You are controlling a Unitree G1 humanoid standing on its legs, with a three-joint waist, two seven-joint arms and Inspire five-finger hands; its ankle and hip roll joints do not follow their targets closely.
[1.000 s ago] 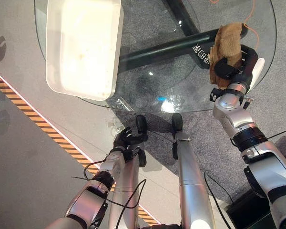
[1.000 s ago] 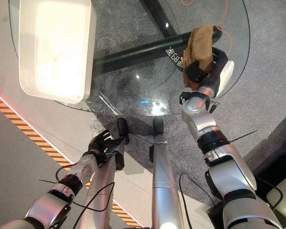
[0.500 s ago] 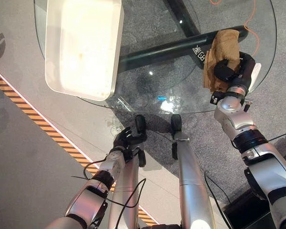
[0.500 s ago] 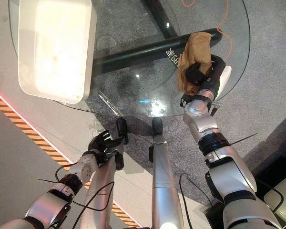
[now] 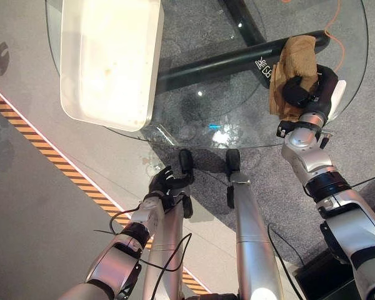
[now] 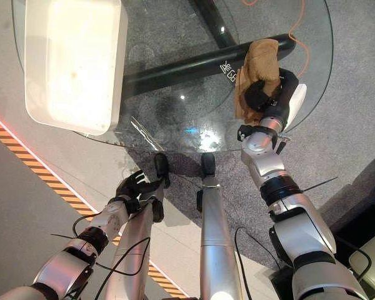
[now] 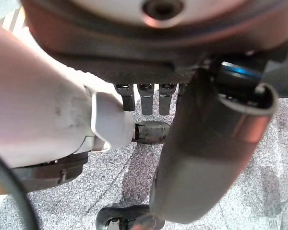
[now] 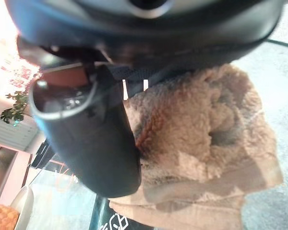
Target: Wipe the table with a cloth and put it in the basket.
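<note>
A tan fleecy cloth (image 5: 292, 59) lies on the right side of the round glass table (image 5: 194, 119), close to its rim. My right hand (image 5: 311, 92) rests on the cloth's near part, dark fingers curled over it and pressing it onto the glass. In the right wrist view the thumb (image 8: 93, 143) lies against the bunched cloth (image 8: 206, 139). A white rectangular basket (image 5: 151, 75) stands on the table's left side, with nothing inside that I can see. My left hand (image 5: 164, 185) hangs low beside the table's near edge, fingers (image 7: 141, 98) relaxed and holding nothing.
Through the glass I see the table's black base bar (image 5: 219, 62) on grey carpet. An orange cable (image 5: 337, 25) runs on the floor past the far right rim. A yellow-and-black striped line (image 5: 44, 150) crosses the floor on the left.
My right hand has stayed nearly in place and closed its fingers further on the cloth. The left hand has stayed where it was.
</note>
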